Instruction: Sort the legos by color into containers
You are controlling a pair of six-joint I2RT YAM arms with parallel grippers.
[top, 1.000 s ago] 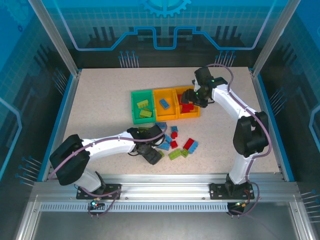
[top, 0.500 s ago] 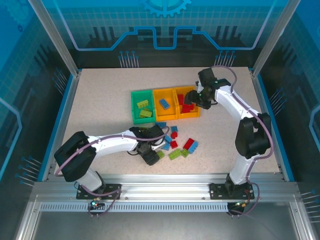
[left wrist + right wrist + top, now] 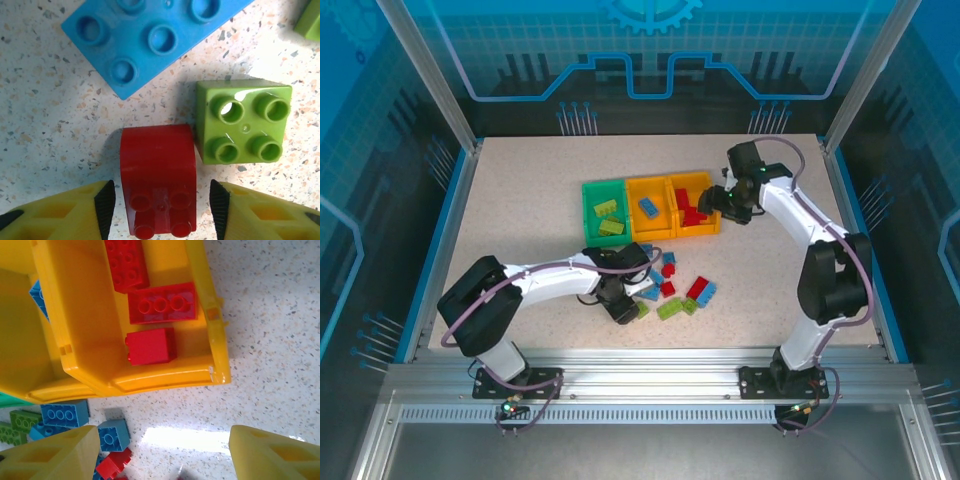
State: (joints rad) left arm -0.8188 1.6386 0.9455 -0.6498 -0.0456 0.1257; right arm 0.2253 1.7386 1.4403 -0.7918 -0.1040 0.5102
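Observation:
A red lego (image 3: 157, 175) lies on its side on the table between the open fingers of my left gripper (image 3: 161, 200), with a gap on each side. A lime green square lego (image 3: 243, 121) touches its right edge and a light blue lego (image 3: 150, 35) lies beyond. In the top view my left gripper (image 3: 628, 300) is low at the left of the loose legos (image 3: 672, 288). The containers stand in a row: green (image 3: 588, 215), orange (image 3: 633, 212), orange (image 3: 710, 210). My right gripper (image 3: 162, 450) is open and empty beside the right container (image 3: 165, 377), which holds red legos (image 3: 161, 302).
The green container holds lime legos (image 3: 608, 217) and the middle one a blue lego (image 3: 648, 207). Blue legos (image 3: 65, 413) and a red one (image 3: 112, 463) lie on the table in front of the containers. Bare speckled table (image 3: 520, 200) spreads to the left and right of the row.
My right gripper has drawn back to the right, away from over the right orange container. My left gripper has turned a little beside the loose legos.

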